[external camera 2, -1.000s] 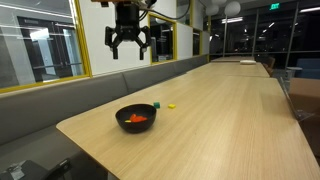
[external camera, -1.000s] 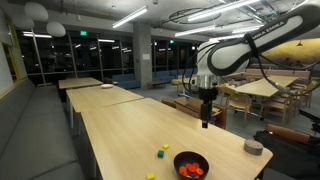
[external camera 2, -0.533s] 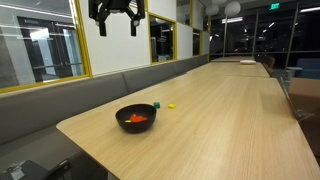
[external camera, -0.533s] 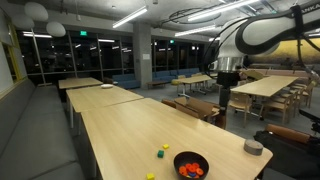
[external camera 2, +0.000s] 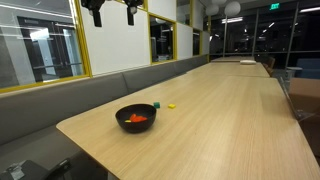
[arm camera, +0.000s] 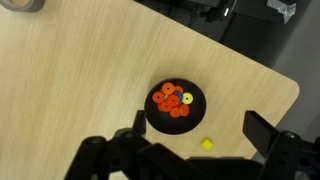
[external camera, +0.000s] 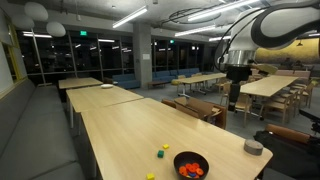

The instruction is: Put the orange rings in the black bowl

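Observation:
The black bowl [external camera: 190,165] sits near the end of the long wooden table and shows in both exterior views [external camera 2: 136,117]. Several orange rings [arm camera: 170,100] lie inside it, with one yellow ring [arm camera: 187,99] among them. In the wrist view I look straight down on the bowl [arm camera: 175,106] from high up. My gripper [external camera: 234,100] hangs far above the table, open and empty. Its fingers show at the top edge of an exterior view [external camera 2: 113,15] and at the bottom of the wrist view [arm camera: 195,140].
A small yellow piece [arm camera: 207,144] lies on the table beside the bowl, and yellow and green pieces [external camera: 162,152] show in an exterior view. A grey round container [external camera: 254,147] stands near the table's corner. The table edge [arm camera: 285,85] is close to the bowl.
My arm has risen and shifted a little sideways over the table. In one exterior view the gripper has climbed to the top edge of the picture. The bowl and pieces have not moved.

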### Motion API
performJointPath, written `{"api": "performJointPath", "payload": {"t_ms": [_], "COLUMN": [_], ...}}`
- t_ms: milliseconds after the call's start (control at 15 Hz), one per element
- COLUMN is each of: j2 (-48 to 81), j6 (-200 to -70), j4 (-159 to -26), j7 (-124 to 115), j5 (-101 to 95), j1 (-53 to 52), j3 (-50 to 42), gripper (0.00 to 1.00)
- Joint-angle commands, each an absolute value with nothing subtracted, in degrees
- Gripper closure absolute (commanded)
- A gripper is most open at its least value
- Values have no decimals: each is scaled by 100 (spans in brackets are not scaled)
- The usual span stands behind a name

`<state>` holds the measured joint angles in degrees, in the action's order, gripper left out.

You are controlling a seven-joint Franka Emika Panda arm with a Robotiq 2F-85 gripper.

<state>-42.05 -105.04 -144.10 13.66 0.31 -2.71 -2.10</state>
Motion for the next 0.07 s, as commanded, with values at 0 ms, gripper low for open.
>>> {"api": "performJointPath", "payload": {"t_ms": [0], "j2": [-4215], "j6": [-10488], "j4": [-14408], "j7": [1342], "j5": [8], "j1": [-310], "j3": [-240], "gripper": [0]}}
